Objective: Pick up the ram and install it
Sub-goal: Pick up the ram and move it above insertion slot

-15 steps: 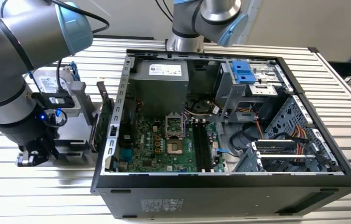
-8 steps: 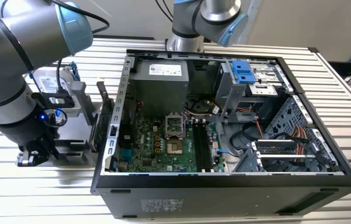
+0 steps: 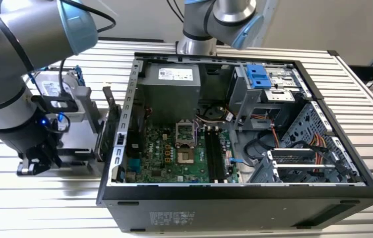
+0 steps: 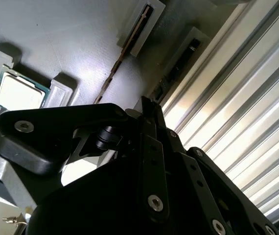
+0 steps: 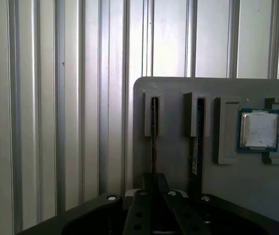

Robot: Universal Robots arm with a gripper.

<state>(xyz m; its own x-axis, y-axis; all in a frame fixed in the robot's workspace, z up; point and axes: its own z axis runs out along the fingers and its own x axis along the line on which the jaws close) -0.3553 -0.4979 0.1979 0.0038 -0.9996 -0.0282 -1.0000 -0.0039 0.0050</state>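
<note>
While the arm bends low over the grey tray (image 3: 75, 141), the pincer (image 3: 33, 166) hangs near the worktop's (image 3: 41, 203) edge at the exterior view's left. The tray lies flat on the ribbed worktop, just beside the open computer case (image 3: 239, 201).

The tray has thin slots and a square pocket. The ram (image 5: 154, 142) stands on its edge in the slot nearest the tray's side edge. It looks like a thin strip. A second stick (image 5: 197, 139) stands in the next slot, close to the ram but not touching it. A square silver chip (image 5: 258, 129) lies flat in the pocket past that stick.

In both wrist views the pincer (image 5: 154, 182) is right at one end of the ram, and the strip runs straight into it. The pincer is gripping the ram. In the second wrist view the ram (image 4: 122, 54) runs from its slot down to the pincer (image 4: 149, 110), with the chip (image 4: 17, 93) off to one side.

The case lies open in the middle of the worktop. Inside it a green board (image 3: 166, 156) lies flat, with long black slots (image 3: 214, 153) on it. A grey box (image 3: 173, 87) sits at the far end of the case.
</note>
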